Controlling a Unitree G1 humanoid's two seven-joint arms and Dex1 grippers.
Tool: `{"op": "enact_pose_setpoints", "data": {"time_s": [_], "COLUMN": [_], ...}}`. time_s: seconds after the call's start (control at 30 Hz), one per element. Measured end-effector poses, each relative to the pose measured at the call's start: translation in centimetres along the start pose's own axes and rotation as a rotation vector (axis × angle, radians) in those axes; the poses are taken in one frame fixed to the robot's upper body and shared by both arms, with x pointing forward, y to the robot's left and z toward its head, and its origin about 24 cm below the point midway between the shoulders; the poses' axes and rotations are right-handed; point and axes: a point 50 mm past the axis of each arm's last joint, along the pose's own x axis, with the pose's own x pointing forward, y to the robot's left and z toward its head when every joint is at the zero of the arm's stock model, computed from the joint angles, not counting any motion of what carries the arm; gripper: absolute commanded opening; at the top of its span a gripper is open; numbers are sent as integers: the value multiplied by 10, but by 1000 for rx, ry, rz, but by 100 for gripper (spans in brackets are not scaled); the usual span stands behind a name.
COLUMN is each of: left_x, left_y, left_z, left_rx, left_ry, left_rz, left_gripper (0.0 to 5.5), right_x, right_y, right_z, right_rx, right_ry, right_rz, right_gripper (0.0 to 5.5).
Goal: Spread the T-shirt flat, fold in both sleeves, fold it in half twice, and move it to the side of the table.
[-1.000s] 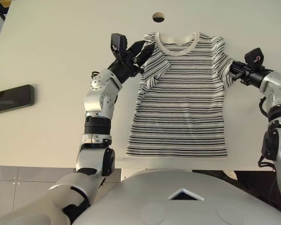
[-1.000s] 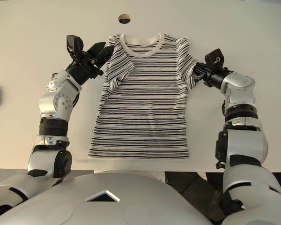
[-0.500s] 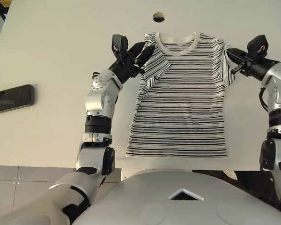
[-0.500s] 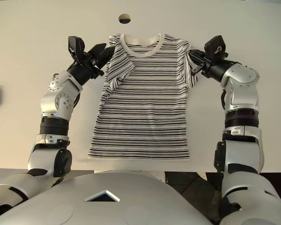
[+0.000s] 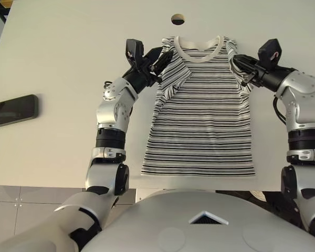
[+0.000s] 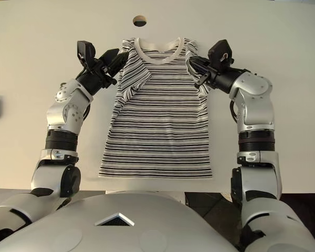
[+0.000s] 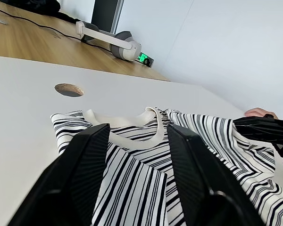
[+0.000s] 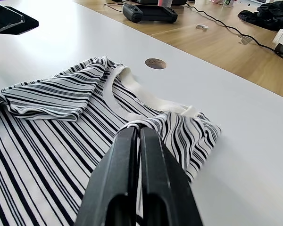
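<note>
Lying in the middle of the bench [image 5: 58,58], the T-shirt [image 5: 202,121] is spread flat, with its collar away from the robot and its hem near the bench's front edge, so the spreading looks done. The left sleeve [image 5: 173,79] lies folded across the chest, and that fold appears done too. The left pincer [image 5: 165,55] hovers just beside that shoulder with its fingers apart and nothing between them. The right pincer [image 8: 136,131] is closed tight on the edge of the right sleeve [image 8: 193,136], which is raised off the bench and bunched in toward the collar, not yet laid on the chest. By these signs the task is in its second step, with the second sleeve fold half made. What seems left is laying that sleeve down, folding the shirt in half twice, and carrying it to the side of the bench.
</note>
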Motion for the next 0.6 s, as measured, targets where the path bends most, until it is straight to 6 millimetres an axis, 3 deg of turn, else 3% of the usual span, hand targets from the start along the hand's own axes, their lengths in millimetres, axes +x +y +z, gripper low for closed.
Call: {"op": "enact_pose_setpoints", "data": {"time_s": [0.13,0.23,0.37,0.5,0.6], "left_x": [1,1,1,0,-9], "left_y": [0,0,0,-1,-4], "left_z": [1,1,1,4,21], "left_rx": [1,2,2,23,195], "left_ry": [0,0,0,-19,-100], "left_rz": [-1,-1,0,-3,-41], "left_gripper": [228,228,228,228,228], "right_x": [19,24,26,20,-3], "right_y": [11,14,17,17,10], "right_z": [2,-9,-10,8,30], "right_rx": [0,-3,0,-15,-100], "right_ry": [4,70,71,-33,-201], "right_rz": [28,23,31,52,43], "right_gripper": [14,77,147,164,164]}}
